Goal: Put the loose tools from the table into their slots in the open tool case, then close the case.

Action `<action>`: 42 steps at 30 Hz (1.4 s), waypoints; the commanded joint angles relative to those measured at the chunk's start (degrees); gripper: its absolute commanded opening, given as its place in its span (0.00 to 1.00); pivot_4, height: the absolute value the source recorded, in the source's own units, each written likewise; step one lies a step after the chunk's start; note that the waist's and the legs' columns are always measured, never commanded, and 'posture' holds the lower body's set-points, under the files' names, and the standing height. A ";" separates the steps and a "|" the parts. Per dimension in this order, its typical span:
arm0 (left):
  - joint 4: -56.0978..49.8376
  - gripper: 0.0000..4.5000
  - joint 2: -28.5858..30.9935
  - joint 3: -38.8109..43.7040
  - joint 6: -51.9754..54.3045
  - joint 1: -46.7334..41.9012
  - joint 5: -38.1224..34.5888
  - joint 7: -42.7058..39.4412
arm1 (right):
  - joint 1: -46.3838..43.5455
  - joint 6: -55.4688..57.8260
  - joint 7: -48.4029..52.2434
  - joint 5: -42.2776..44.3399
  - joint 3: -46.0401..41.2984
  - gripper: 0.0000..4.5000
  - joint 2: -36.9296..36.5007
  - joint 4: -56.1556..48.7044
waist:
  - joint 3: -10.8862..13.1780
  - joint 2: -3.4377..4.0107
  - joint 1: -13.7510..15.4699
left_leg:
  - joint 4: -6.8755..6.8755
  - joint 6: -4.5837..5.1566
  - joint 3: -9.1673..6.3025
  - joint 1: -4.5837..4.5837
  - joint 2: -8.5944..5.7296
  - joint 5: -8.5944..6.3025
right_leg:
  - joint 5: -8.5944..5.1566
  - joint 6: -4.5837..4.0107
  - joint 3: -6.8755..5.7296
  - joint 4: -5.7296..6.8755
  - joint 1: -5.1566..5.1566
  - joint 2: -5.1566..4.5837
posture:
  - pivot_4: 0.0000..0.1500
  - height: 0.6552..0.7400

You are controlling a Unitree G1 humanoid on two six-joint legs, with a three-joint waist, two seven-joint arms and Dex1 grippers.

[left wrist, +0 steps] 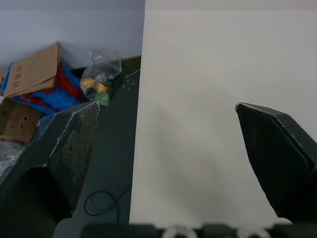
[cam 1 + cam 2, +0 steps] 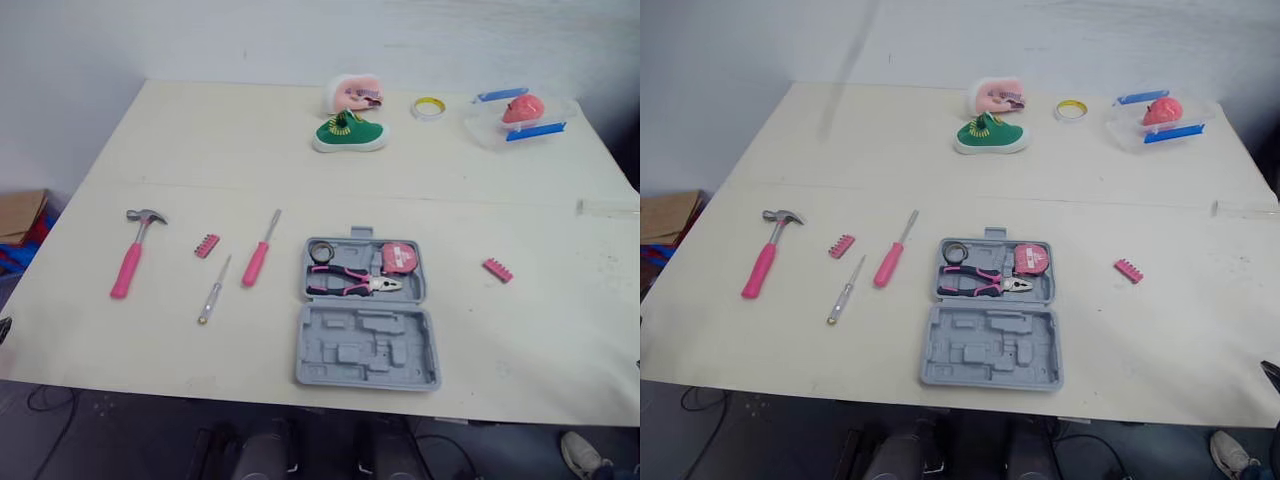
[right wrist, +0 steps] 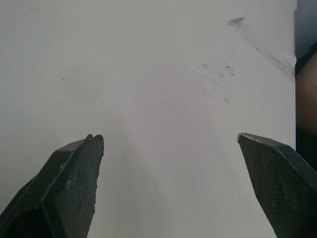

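Nearest me, the grey plastic tool case lies open and flat at the near edge of the cream table. Its near half shows bare moulded recesses. Its far half holds one pair of pink-and-black pliers, one pink tape measure and a dark ring I cannot identify.

My left gripper hangs over the table's left edge, fingers spread wide with nothing between them; cardboard boxes sit on the floor beyond. My right gripper hangs over bare tabletop, fingers equally wide and empty.

Left of the case I count one pink-handled claw hammer, one pink-handled screwdriver, one slim clear-handled screwdriver and one pink bit strip. A second pink bit strip lies right of the case.

At the far end sit one green shoe, a pink object too small to make out, a yellow tape roll and a clear box with blue clips.
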 commanded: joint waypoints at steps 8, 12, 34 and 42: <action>-13.51 0.99 -4.94 -1.57 2.08 0.73 -3.10 -0.38 | -1.94 2.08 6.45 9.11 3.91 1.00 2.93 -11.64 | 0.01 0.08 0.14 | -0.05 -0.20 0.01 0.01 0.15 -0.06 | -0.07 -0.19 0.00 0.05 -0.07 0.12 | 1.00 1.00; -29.64 0.99 -8.35 -4.16 10.23 1.51 -6.83 0.11 | -4.01 6.27 8.22 14.24 7.22 1.00 6.27 -21.61 | 0.01 0.08 0.17 | 0.02 -0.39 0.03 -0.01 0.14 0.03 | -0.07 -0.18 -0.01 0.01 -0.01 0.12 | 1.00 1.00; -55.12 0.99 -16.82 -14.68 62.76 -18.81 -8.19 34.98 | -11.09 13.32 2.66 17.80 20.74 1.00 16.83 -49.80 | 0.06 -0.05 0.82 | 0.20 -0.52 -0.08 0.04 0.10 0.44 | -0.05 -0.16 0.01 0.52 0.00 0.21 | 1.00 1.00; -46.52 0.99 -12.97 -20.95 60.35 -25.43 -5.64 28.54 | -13.18 12.38 2.44 16.23 24.52 1.00 17.89 -50.76 | 0.07 -0.09 1.36 | 0.18 -0.53 -0.05 -0.04 0.04 0.43 | -0.05 -0.16 0.02 0.45 -0.07 0.23 | 1.00 1.00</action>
